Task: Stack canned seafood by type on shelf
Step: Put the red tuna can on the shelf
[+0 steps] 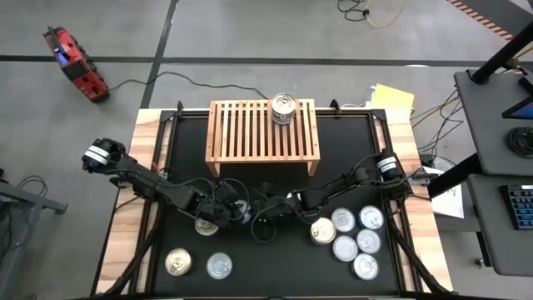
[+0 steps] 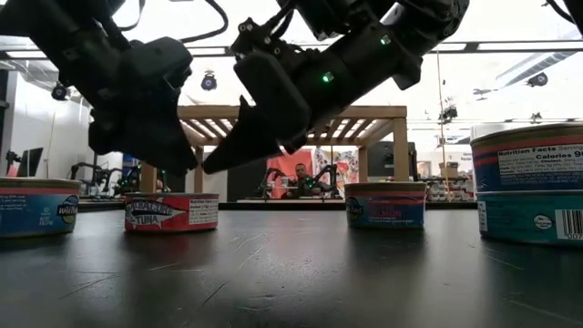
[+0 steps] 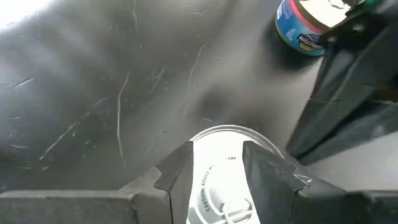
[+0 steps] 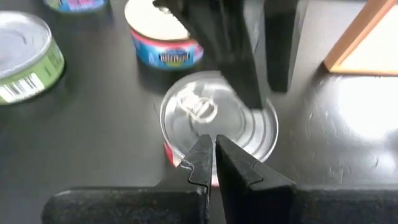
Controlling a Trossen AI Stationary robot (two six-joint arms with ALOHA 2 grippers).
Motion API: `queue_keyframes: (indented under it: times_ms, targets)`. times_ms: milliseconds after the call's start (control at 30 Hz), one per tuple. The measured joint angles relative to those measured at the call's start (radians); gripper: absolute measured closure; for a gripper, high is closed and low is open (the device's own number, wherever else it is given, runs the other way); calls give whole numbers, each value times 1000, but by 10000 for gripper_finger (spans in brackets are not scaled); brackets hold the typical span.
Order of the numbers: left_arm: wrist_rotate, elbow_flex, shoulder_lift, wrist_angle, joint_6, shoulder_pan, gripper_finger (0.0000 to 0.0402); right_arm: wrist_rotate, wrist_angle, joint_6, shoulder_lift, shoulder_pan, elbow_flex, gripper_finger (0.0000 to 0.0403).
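Note:
A flat tin with a red label and a silver pull-tab lid (image 4: 214, 121) stands on the black mat (image 1: 275, 187) left of the middle. My left gripper (image 3: 217, 168) is open just over that lid (image 3: 219, 180), a finger over either side of it. My right gripper (image 4: 211, 152) is shut and slants down toward the same tin from the right; in the low view its tips (image 2: 208, 169) hang above and beside the tin (image 2: 170, 212) without touching. The light-wood shelf (image 1: 250, 129) stands at the far middle with a stack of tins on its slatted top. My left gripper's fingers (image 3: 180, 177) stand over the red-label tin's lid, coming at it slanting down from the table's left. The gap between them is narrower than the lid. Whether they touch the lid I cannot tell. The tin stands flat on the mat.
Several tins (image 1: 350, 237) cluster at the near right, and two more (image 1: 177, 262) (image 1: 219, 266) lie at the near left. A blue-label tin (image 4: 163, 37) stands close to the left of the red one. The two arms nearly meet over the mat's middle. A person (image 2: 301, 178) sits beyond the table.

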Motion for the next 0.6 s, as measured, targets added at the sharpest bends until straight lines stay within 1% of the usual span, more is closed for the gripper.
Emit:
queue_keyframes:
  times_ms: [200, 333, 467, 600]
  targets:
    - [19, -3, -21, -24, -11, -6, 278, 0, 82, -35, 25, 0, -1, 390]
    - [61, -3, -30, -28, -12, -16, 277, 1, 83, -27, 44, -2, -2, 390]
    - [68, -4, -30, -63, -44, -18, 277, 28, 85, -16, 61, -2, -1, 390]
    - [72, -6, -30, -86, -79, -18, 277, 30, 85, 3, 78, -5, -1, 390]
